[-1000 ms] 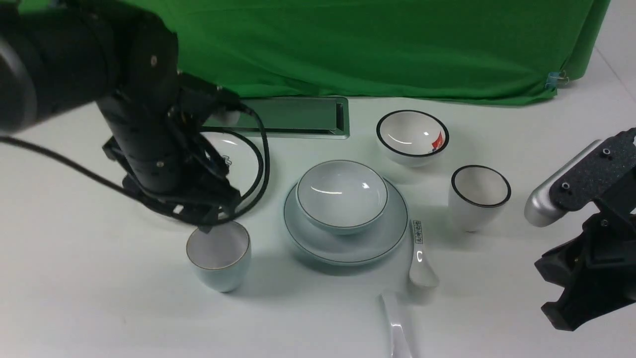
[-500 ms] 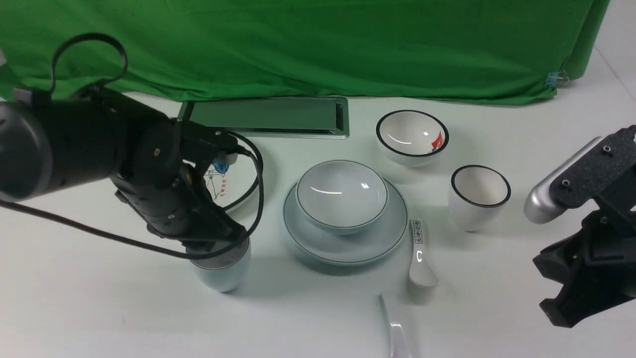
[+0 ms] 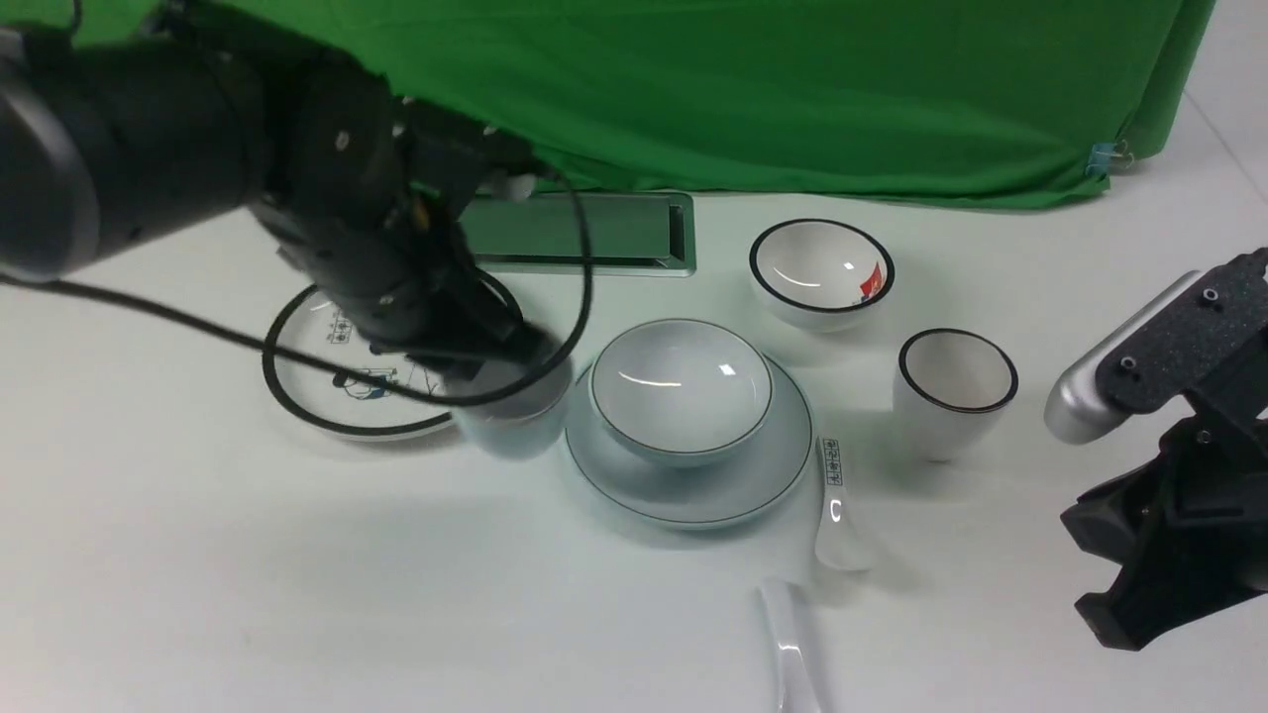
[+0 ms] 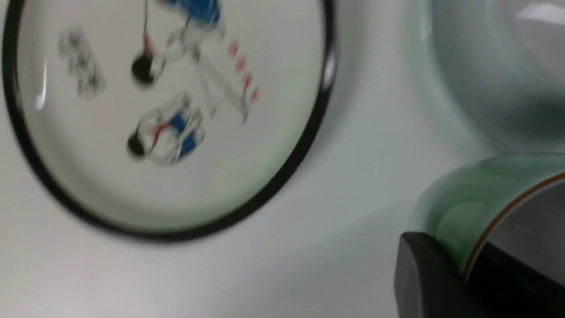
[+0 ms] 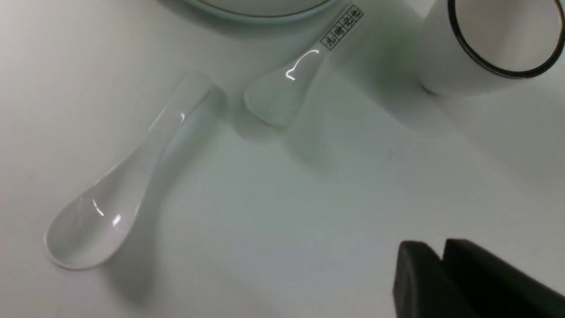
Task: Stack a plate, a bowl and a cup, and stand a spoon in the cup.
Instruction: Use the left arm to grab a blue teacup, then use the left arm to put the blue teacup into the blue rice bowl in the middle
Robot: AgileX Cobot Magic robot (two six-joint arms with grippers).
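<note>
Pale bluish-white glaze shows between the fingers of the left tool, which is clamped over the rim of the cup. In the left wrist view one black finger presses flat against the cup's outer wall just under the thin rim line. The cup hangs upright directly below this tool. Whether its base touches the tabletop cannot be told, as the cup is blurred.

Just to the right of the left tool lies the plate with the bowl seated in its middle; the cup's side is nearly at the plate's edge. Just to the left of the same tool lies a black-rimmed plate with cartoon figures.

The right tool hovers well above the table at the far right, its two fingers drawn close together with nothing between them. The spoon lies flat on the tabletop to the left of this tool, well apart from it. A second spoon with printed characters on its handle lies between the spoon and the plate, with its handle end just beside the plate's rim. A black-rimmed white cup stands forward and left of the right tool, and a black-rimmed bowl with a red mark sits farther forward, near the green cloth.
</note>
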